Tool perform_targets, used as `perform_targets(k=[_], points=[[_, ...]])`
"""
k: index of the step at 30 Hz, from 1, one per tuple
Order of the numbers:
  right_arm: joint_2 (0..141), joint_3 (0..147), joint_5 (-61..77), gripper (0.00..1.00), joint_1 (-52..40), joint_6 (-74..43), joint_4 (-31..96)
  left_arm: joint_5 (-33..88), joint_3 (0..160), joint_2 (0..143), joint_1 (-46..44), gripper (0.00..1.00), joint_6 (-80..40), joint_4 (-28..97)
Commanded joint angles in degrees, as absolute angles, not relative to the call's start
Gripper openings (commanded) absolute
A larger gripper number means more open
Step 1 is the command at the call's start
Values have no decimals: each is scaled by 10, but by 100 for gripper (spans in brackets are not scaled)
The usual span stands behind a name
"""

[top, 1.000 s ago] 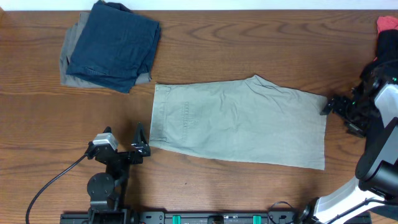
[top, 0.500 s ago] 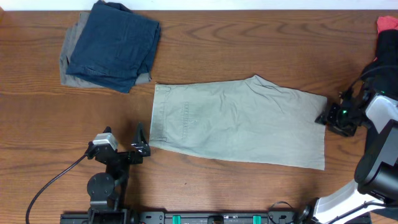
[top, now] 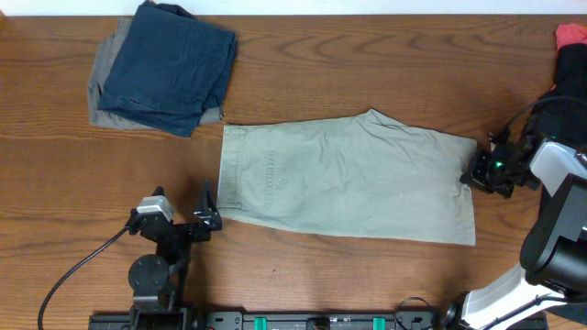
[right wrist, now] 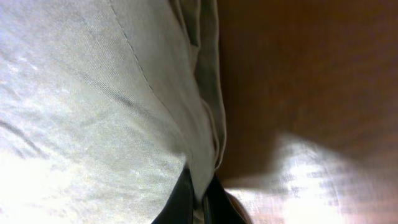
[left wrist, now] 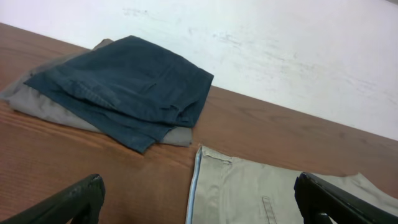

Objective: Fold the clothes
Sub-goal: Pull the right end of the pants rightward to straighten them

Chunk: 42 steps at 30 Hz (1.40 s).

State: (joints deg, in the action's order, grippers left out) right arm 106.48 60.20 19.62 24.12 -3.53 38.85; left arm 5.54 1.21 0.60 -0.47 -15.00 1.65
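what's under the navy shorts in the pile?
A folded grey garment, its edges poking out past the navy shorts on two sides. Anything further beneath is covered.

A broad wooden surface [top: 367, 55], reddish-brown and strongly grained, fills nearly everything here. Behind its far edge stands a plain white wall [left wrist: 280, 56] (scuffed with faint grey marks). Light pools on the wood as a pale glare [right wrist: 311, 180].

One khaki pair [top: 348, 179], one navy garment [top: 170, 64], one grey garment [top: 95, 110].
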Motion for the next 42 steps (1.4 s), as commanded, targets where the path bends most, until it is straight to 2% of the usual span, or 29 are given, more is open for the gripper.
perform_targets(k=[1, 7, 13, 14, 16, 17, 20, 23, 32, 34, 35, 36, 37, 42], points=[[1079, 601, 194, 1, 236, -44, 361, 59, 2, 3, -3, 98, -147, 36], [1079, 648, 180, 1, 236, -44, 332, 59, 2, 3, -3, 98, -147, 36], [1079, 692, 182, 2, 236, -44, 358, 59, 2, 3, -3, 98, -147, 36], [1079, 694, 182, 8, 236, -44, 360, 59, 2, 3, -3, 98, -147, 36], [1079, 695, 186, 37, 236, -47, 369, 59, 2, 3, -3, 98, -147, 36], [1079, 694, 189, 41, 236, -52, 376, 59, 2, 3, -3, 98, -147, 36], [1079, 694, 189, 41, 236, -65, 395, 59, 2, 3, -3, 98, -147, 36], [1079, 694, 189, 34, 236, -71, 410, 59, 2, 3, -3, 98, -147, 36], [1006, 695, 189, 39, 236, -94, 447, 59, 2, 3, -3, 98, -147, 36], [967, 695, 189, 45, 236, -94, 453, 59, 2, 3, -3, 98, -147, 36], [943, 695, 189, 52, 236, -94, 456, 59, 2, 3, -3, 98, -147, 36], [923, 695, 189, 87, 236, -94, 457, 59, 2, 3, -3, 98, -147, 36], [896, 695, 189, 99, 236, -94, 457, 59, 2, 3, -3, 98, -147, 36], [811, 695, 187, 99, 236, -94, 457, 59, 2, 3, -3, 98, -147, 36]])
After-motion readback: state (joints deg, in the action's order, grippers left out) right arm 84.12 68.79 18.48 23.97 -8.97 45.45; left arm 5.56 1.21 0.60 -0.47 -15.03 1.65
